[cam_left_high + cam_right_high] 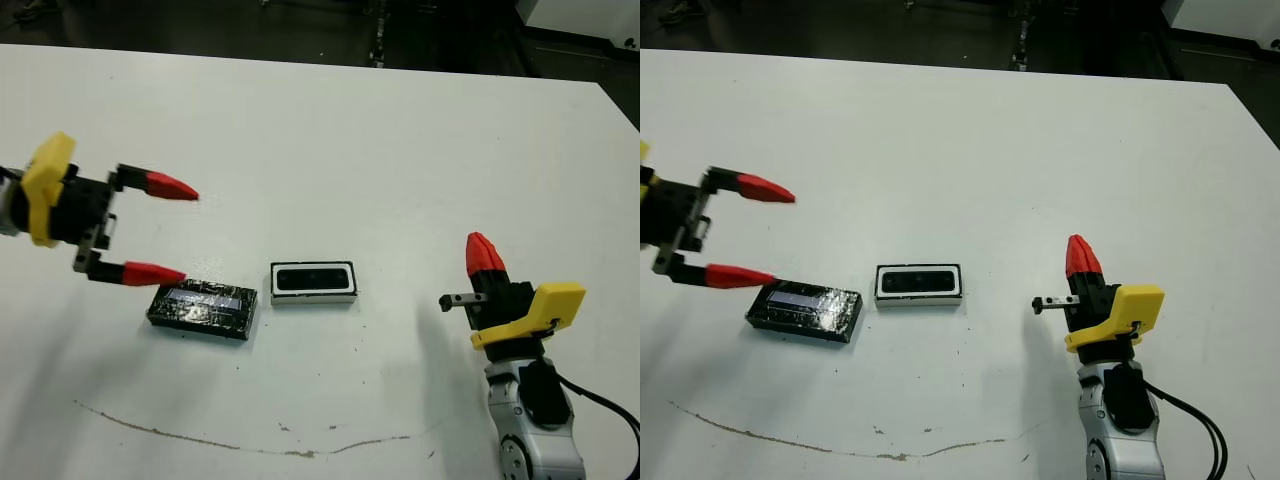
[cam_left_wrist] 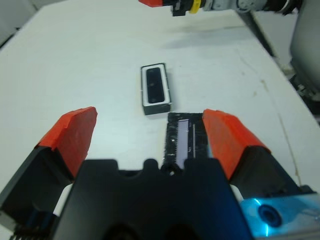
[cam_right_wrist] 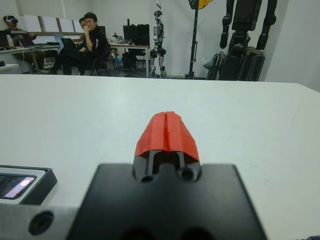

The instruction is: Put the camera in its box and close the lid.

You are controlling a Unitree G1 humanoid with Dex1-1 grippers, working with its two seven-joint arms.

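White table [image 1: 400,140], camera [image 1: 311,279] inside box [image 1: 313,297], lid [image 1: 202,308] beside

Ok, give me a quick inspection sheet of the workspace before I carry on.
Surface: white table, with a thin brown curved mark near the front edge.
Box: open, mid-table, with the camera lying inside.
Lid: flat on the table to the box's left, apart from it.
Clutter: nothing seen.
Left gripper: open, above the table by the lid's left end, holding nothing.
Right gripper: shut, empty, right of the box.
Cables: black cable at the right arm.
Surroundings: people seated at desks and robot stands beyond the table.
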